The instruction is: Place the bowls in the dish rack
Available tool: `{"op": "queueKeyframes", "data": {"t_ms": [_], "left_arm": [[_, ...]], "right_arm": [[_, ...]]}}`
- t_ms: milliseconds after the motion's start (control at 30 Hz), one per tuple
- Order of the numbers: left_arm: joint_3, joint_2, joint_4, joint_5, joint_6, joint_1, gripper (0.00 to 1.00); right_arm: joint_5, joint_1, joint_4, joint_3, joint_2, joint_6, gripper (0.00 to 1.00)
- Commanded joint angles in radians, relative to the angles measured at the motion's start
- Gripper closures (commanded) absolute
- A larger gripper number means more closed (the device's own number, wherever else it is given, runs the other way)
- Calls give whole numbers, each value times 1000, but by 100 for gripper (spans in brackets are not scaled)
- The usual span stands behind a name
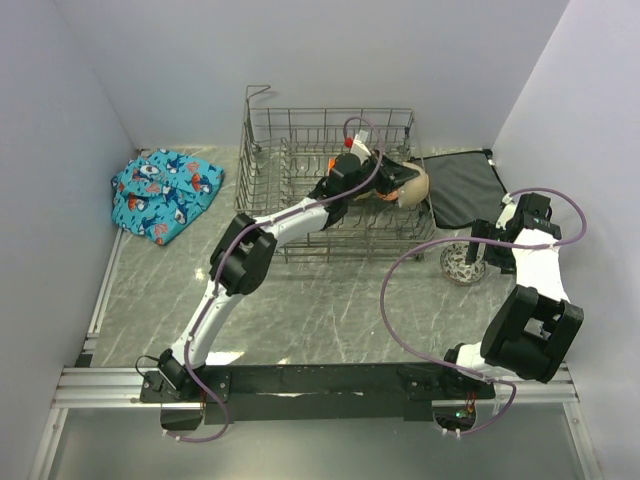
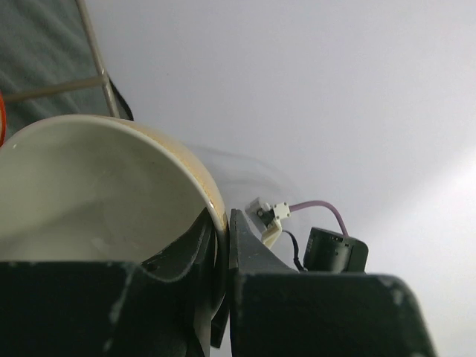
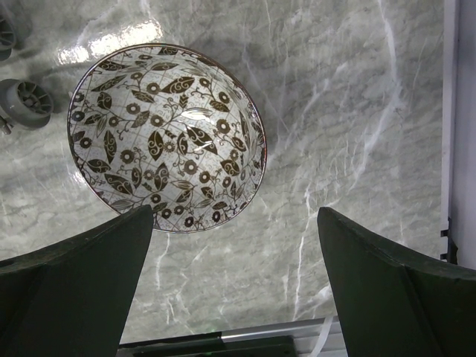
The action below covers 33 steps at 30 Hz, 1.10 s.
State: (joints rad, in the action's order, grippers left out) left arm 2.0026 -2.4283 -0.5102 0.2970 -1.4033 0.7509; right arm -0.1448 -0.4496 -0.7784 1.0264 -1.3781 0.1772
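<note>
Left gripper (image 2: 223, 245) is clenched on the rim of a plain cream round ceramic bowl (image 2: 89, 186), with one finger inside the wall and one outside. From the top view that bowl is tipped on its side at the right end of the big grey metal wire dish rack (image 1: 270, 160). Can't tell if it's actually resting on the tines or not.

Right gripper (image 3: 234, 216) has its jaws spread wide with nothing in them. It hangs right above a white round ceramic bowl with a dark leaf-and-flower pattern (image 3: 167, 137). That one sits upright on the grey-green marble table (image 3: 357, 111), just off the rack's near right corner and in front of the flat dark grey mat (image 1: 465, 190).

Crumpled blue patterned cloth (image 1: 165, 193) lies left of the rack
</note>
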Motion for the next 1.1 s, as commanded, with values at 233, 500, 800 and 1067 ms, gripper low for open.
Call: {"op": "queueKeyframes", "data": {"t_ms": [233, 500, 800, 1067], "left_arm": [[-156, 183, -162, 33, -48, 13, 99], [-156, 159, -175, 25, -60, 22, 99], [-206, 167, -142, 24, -79, 8, 99], [-166, 172, -14, -27, 19, 19, 99]], "right_arm": [[-18, -6, 25, 15, -6, -4, 0], [-13, -6, 16, 15, 1, 1, 0], [-10, -6, 14, 34, -22, 4, 0], [-22, -3, 28, 55, -48, -4, 0]]}}
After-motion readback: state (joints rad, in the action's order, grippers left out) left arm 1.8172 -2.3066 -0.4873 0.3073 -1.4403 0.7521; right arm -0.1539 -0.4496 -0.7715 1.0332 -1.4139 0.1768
